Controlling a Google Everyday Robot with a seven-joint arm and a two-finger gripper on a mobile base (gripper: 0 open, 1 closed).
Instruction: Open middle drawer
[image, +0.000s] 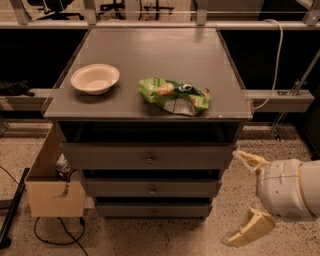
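At the lower right of the camera view, the tool (230, 198) hangs above the speckled floor (150, 237), just off the right front corner of the grey desk (150, 45). Its two pale fingers (249, 161) are spread wide, one above the other, with nothing between them; both point left toward the drawer fronts without touching any. Behind them sits the arm's rounded white wrist (285, 190).

The desk front carries three grey drawers stacked one under another. The middle drawer (120, 188) lies between the taller top drawer (100, 156) and the narrower bottom drawer (125, 210), and a small round knob (153, 189) sits at the centre of its front. It looks pushed in, like the other two. The tool is level with it but apart from it, out past the drawer's right end.

On the desk top, a shallow white bowl (95, 78) stands near the left front, and a crumpled green snack bag (175, 95) lies to its right, close to the front edge. An open cardboard box (52, 197) stands on the floor against the desk's left side, with a dark cable (50, 234) trailing beneath it.
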